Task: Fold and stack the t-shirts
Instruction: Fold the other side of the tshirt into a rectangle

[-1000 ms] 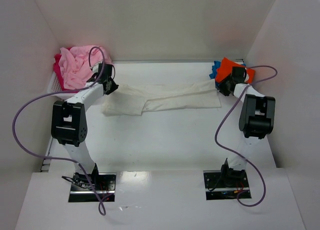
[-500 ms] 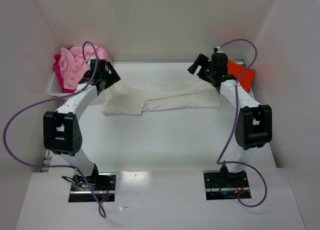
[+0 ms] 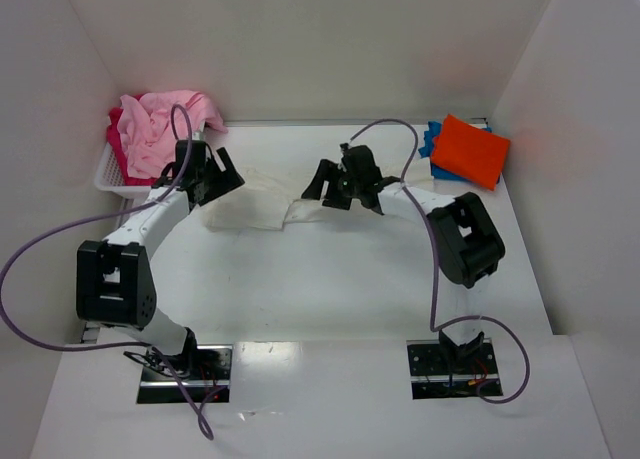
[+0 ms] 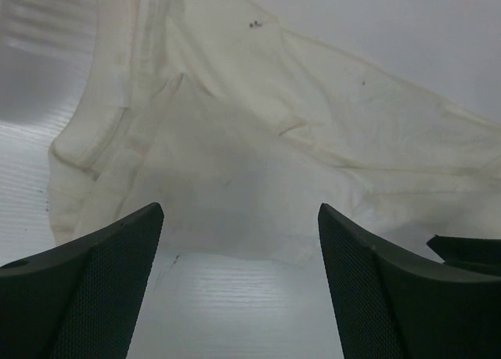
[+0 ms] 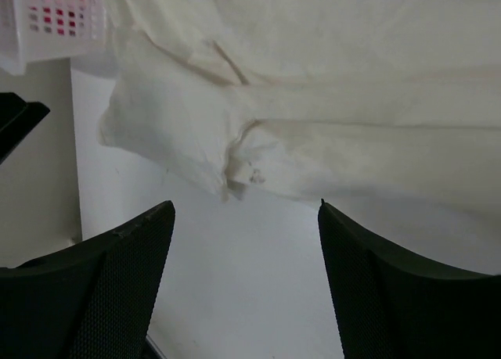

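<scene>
**Basket** (image 3: 108, 177): white and slotted, just left of the left gripper (image 4: 239, 210), against the left wall. It holds a pink shirt (image 3: 155, 127) heaped above the rim, and a red shirt (image 3: 117, 151) under it that shows at the left side.

**Cream shirt** (image 3: 258, 207): lies on the table (image 3: 330, 279) as a long, loosely folded strip. Its left end is below the left gripper. The right gripper (image 5: 245, 206) hangs over the strip further right.

**Orange shirt** (image 3: 468, 151): folded, lying on a blue shirt (image 3: 430, 139). The pair sits in the far right corner, well to the right of the right gripper.

**Left gripper**: jaws apart, over the cream shirt's near edge.

**Right gripper**: jaws apart, over the cream shirt's near edge and turned toward the left gripper.

**Room**: open table on the near side of both grippers, from the cloth's edge to the arm bases. Walls close the left, back and right sides.
</scene>
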`<state>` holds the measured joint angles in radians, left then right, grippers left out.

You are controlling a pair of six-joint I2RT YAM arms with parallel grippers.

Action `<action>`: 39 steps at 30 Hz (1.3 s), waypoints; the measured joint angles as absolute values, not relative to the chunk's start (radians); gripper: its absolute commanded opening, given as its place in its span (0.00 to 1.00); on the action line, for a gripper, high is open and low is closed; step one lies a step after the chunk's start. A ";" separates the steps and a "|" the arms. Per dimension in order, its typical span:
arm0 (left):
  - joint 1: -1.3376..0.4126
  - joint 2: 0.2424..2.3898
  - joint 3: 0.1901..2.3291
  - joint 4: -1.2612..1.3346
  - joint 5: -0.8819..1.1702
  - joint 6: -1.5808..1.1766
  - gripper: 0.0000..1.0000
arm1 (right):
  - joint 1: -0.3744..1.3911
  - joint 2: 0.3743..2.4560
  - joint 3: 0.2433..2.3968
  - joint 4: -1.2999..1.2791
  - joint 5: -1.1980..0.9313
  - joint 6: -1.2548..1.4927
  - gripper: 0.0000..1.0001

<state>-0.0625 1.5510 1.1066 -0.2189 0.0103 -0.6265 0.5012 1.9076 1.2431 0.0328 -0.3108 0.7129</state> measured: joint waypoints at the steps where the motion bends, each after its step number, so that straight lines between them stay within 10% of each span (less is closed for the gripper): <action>1: -0.053 1.563 1.101 -0.219 0.030 -0.627 0.86 | 0.518 1.927 1.244 0.035 -0.315 0.718 0.79; 20: -0.010 1.630 1.070 -0.193 0.139 -0.635 0.86 | 0.611 2.124 1.395 0.063 -0.359 0.790 0.72; 39: 0.060 1.654 1.058 -0.189 0.132 -0.637 0.84 | 0.633 2.192 1.466 0.103 -0.375 0.867 0.14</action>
<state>0.0603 1.6540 1.0580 -0.1890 0.1317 -0.6372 0.6326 2.1925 1.4662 0.1033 -0.3752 0.8673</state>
